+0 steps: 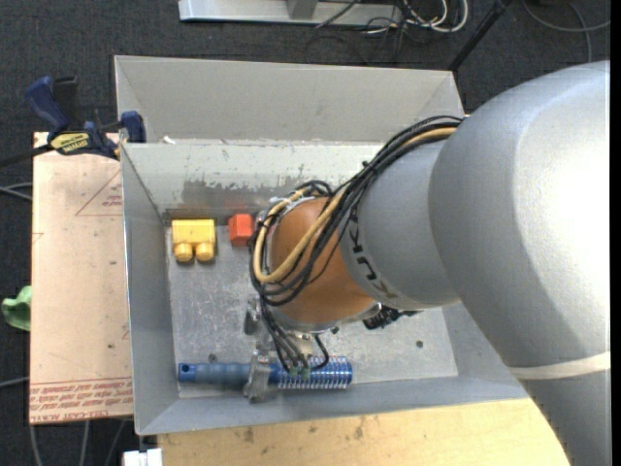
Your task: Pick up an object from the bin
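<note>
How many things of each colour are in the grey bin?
yellow block: 1
orange block: 1
blue brush: 1
Total: 3 in sight; the arm covers part of the bin.

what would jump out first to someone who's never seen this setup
The big grey arm coming in from the right dominates, with its orange wrist cover over the middle of the bin. Its tool is low over a long blue brush-like thing lying along the near wall. A yellow block and a small red-orange block sit at the far left.
</note>
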